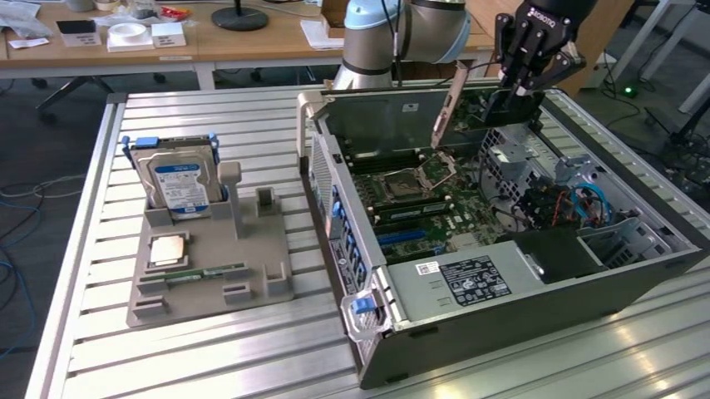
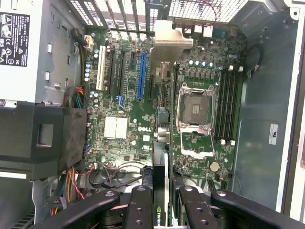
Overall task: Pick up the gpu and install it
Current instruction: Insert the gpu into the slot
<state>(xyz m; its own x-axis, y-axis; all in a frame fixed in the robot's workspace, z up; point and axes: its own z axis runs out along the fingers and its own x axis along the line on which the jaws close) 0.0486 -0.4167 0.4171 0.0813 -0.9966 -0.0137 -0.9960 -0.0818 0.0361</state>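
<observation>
Black-and-brown thin flat gpu (image 1: 466, 108) hangs on edge at 1 o'clock in the exterior view, over the far end of the open grey steel computer case (image 1: 521, 328). Jaws are clenched on its top edge, with black fingers (image 2: 138, 210) on either side of the card.

Not seated. In the wrist view it's edge-on above the green motherboard (image 2: 128, 124), parallel to the long blue slot (image 2: 141, 76). Looks offset toward the CPU socket (image 2: 195, 107). Its silver bracket (image 2: 167, 43) points at the case's rear grille.

Handling, my read: light, stiff, fragile. Smooth faces could slip, so pinch the bare board edge and keep off contacts and components.

Surface: slatted aluminium worktop (image 1: 222, 357). Grey fixture tray (image 1: 211, 291) at 9 o'clock carries a silver hard drive with blue label (image 1: 178, 184).

Room: wooden desks (image 1: 244, 41) at 12 o'clock, loose cables (image 1: 22, 195) on the floor at 9.
</observation>
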